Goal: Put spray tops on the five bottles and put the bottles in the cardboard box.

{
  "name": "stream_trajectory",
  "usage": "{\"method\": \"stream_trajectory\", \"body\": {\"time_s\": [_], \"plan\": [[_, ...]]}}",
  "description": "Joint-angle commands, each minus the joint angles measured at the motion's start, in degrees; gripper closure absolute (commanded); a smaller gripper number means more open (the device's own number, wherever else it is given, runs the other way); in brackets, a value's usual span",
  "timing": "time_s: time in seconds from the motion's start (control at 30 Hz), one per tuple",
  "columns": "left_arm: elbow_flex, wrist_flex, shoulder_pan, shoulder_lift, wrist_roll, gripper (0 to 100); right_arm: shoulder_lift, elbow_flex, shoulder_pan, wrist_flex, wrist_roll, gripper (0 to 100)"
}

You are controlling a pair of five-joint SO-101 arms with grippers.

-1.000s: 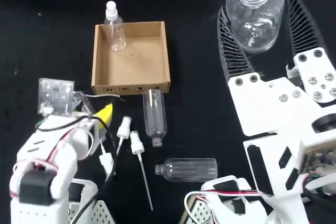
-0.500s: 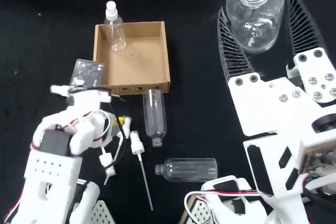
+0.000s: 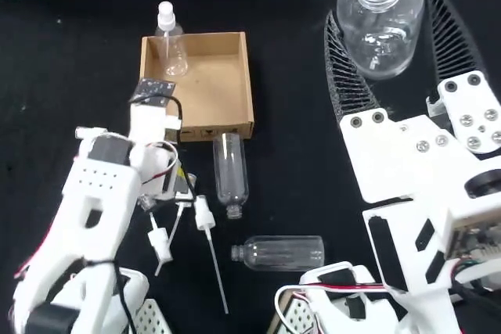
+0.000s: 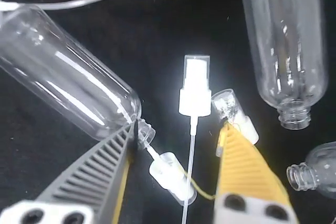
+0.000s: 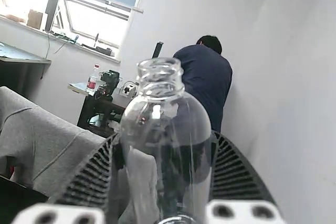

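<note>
Spray top (image 4: 194,95) lies loose on the table (image 3: 63,52) by the cardboard box (image 3: 196,129), between the spread fingers of left gripper (image 4: 179,128). Right gripper (image 5: 164,140) clamps an uncapped bottle (image 5: 160,114) upright, aloft. Step in hand: picking up a top. Next: close on its head, then align it with the bottle's neck.

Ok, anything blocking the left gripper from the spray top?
Nothing lies between them: the spray top sits in the gap of the open left gripper. A bottle neck and second top crowd its sides.

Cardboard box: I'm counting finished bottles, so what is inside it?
One bottle with a spray top sits in the cardboard box, at a far corner. The left arm hides a near corner, so that part is unknown.
</note>
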Motion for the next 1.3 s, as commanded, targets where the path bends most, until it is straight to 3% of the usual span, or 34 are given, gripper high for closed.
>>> {"method": "stream_trajectory", "body": {"time_s": [0.0,0.5,1.27], "plan": [[-5.0,-0.1,2.6,6.2,-0.7,77,0.5,0.7,-1.1,-1.1,0.3,89.6],[-6.1,-5.1,4.3,17.8,-0.5,77,0.5,0.7,-1.1,-1.1,0.3,89.6],[-1.5,-12.2,4.5,18.4,1.7,77,0.1,2.2,-1.1,-1.6,0.6,89.6]]}}
